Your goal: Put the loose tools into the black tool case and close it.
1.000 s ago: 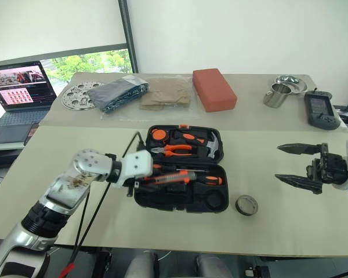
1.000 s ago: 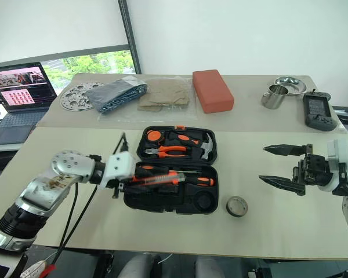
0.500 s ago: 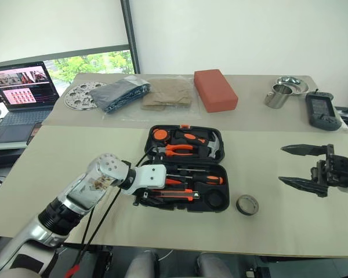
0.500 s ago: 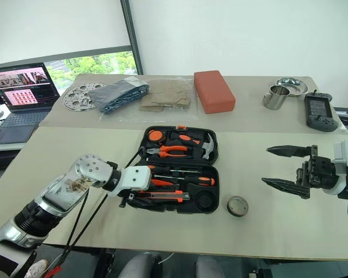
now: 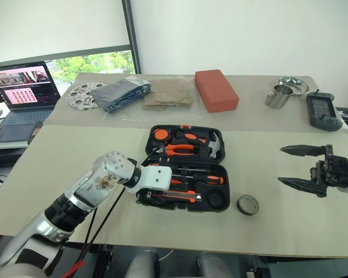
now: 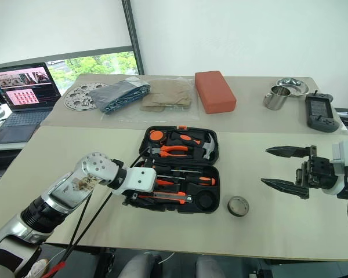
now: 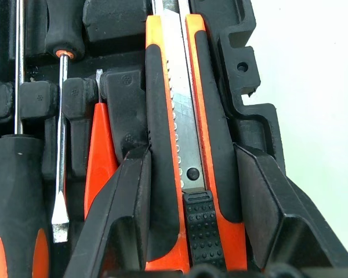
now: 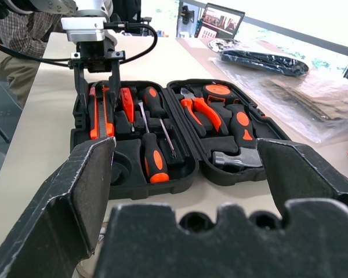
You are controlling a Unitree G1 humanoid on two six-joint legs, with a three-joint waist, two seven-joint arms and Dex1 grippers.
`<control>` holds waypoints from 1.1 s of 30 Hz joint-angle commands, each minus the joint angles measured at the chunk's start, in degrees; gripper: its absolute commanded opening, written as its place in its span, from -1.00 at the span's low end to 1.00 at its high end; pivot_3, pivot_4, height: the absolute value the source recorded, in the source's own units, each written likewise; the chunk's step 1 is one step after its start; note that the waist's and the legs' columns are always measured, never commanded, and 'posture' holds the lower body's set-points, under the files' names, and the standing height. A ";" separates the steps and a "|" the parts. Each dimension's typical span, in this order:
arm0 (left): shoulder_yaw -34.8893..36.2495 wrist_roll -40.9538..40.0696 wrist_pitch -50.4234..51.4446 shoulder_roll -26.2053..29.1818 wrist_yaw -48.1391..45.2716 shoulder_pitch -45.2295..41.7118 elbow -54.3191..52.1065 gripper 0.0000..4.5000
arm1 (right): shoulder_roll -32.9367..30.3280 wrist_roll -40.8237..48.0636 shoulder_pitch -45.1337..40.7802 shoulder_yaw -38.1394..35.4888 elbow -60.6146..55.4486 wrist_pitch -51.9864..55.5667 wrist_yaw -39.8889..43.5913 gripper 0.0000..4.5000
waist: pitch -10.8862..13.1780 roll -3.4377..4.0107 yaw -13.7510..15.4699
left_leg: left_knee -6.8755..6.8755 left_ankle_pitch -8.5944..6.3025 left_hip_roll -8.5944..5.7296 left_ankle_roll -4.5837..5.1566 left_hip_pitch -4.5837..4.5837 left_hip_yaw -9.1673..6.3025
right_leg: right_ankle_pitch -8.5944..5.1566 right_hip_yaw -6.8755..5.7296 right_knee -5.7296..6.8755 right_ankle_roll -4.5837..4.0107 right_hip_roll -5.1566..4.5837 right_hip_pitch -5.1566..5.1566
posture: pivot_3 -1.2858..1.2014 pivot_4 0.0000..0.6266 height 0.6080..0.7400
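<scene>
the left gripper [image 7: 188, 231] has carried the utility knife [image 7: 182, 145] down into its slot at the near edge of the black tool case [image 5: 217, 147]. its fingers now sit loosely on both sides of it, letting go. the right gripper [image 5: 301, 167] waits wide open, holding nothing. the tape roll [image 5: 247, 204] still lies on the table [image 5: 290, 231], right of the case.

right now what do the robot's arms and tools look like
Left arm: silver metal shell, black ribbed forearm, round perforated silver joint, white wrist block, black cables trailing below. Left tool and right tool: two black pointed fingers each, the right's with smooth inner faces.
</scene>
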 commanded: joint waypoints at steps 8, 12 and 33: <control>5.54 -5.47 4.52 -1.58 -0.26 -1.34 -3.09 0.96 | -0.37 0.35 -0.27 -2.35 -0.76 -0.23 2.68 1.00 | -0.02 0.03 -0.11 | 0.00 -0.04 0.02 0.07 0.04 -0.01 | 0.00 0.01 0.01 0.00 0.05 0.00 | 0.03 -0.52 1.00; 9.60 -11.01 7.43 -2.05 -1.49 -3.81 -3.22 0.96 | -0.60 0.36 -0.51 -2.09 -0.37 -0.32 2.68 1.00 | -0.01 0.03 -0.04 | 0.21 -0.05 0.04 0.07 0.07 -0.04 | 0.00 -0.05 0.10 0.00 0.06 -0.01 | 0.03 -0.52 1.00; 8.12 -9.99 -24.64 -11.96 -8.47 -0.43 27.72 -0.97 | -1.33 0.01 -1.75 -1.17 -0.62 -0.27 2.68 1.00 | -0.02 0.04 -0.39 | 0.48 -0.05 0.03 0.09 0.28 0.05 | -0.02 0.17 0.54 0.02 0.09 0.02 | 0.03 -0.52 1.00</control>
